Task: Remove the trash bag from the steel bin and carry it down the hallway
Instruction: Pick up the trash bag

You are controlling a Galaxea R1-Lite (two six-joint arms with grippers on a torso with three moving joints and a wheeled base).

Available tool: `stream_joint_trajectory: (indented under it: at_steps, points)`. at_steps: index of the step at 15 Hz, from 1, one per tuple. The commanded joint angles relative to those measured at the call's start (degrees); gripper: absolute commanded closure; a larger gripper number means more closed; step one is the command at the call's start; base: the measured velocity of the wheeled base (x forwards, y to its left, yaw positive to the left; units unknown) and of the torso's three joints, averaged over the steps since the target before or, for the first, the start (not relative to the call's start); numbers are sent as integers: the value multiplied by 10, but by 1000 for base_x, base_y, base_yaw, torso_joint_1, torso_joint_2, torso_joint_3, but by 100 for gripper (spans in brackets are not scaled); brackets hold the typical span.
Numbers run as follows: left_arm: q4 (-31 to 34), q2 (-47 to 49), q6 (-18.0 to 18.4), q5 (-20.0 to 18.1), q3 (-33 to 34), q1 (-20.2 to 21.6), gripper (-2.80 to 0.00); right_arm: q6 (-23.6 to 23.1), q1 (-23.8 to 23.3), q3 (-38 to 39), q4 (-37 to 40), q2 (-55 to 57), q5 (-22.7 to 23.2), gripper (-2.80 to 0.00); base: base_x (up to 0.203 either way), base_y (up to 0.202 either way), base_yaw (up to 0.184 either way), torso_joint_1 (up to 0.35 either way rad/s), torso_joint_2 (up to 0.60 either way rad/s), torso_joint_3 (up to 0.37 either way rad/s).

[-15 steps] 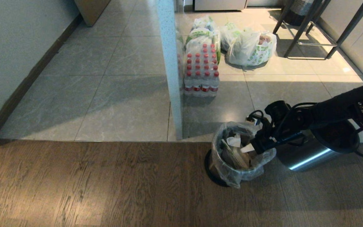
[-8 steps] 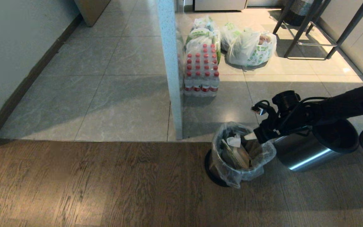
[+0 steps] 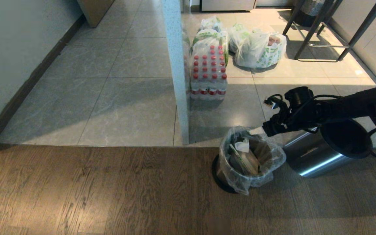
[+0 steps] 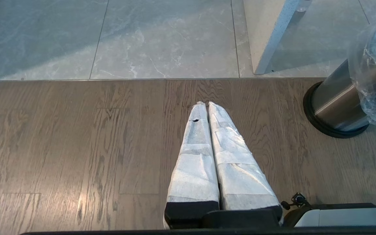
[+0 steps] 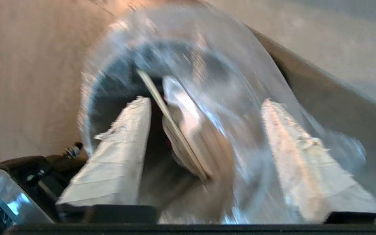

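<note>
A: Right gripper (image 3: 262,129) has moved across to the trash bag's back rim since a sec ago, fingers (image 5: 122,153) now spread wide, holding nothing.
B: Bag?
A: In the steel bin (image 4: 336,104), on wood floor (image 3: 109,192) by the tile edge. 2nd steel bin (image 3: 325,151) just beside.
B: Left gripper (image 4: 207,105)?
A: Parked low, fingers pressed together, empty.

Brown wood planks (image 3: 93,192) run underfoot and meet grey marbled tiles (image 3: 116,98) at a straight seam. A white wall (image 3: 8,49) with dark baseboard (image 3: 28,85) stands left. A pale speckled post (image 3: 176,65) splits the tiles. Sunlight falls across the far tiles beneath dark stool legs (image 3: 315,29).
</note>
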Motion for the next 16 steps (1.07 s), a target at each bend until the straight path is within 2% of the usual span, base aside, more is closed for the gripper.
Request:
stream_joint_trajectory:
  at_steps: [1, 6, 16]
  points:
    - [0, 0, 0, 0, 1, 0, 0, 0, 5, -12, -12, 20, 10, -280, 0, 0, 0, 0, 0, 0]
    - [0, 0, 0, 0, 0, 0, 0, 39, 34, -47, -76, 65, 15, -280, 0, 0, 0, 0, 0, 0]
    - [0, 0, 0, 0, 1, 0, 0, 41, 53, -80, -111, 116, 15, -280, 0, 0, 0, 0, 0, 0]
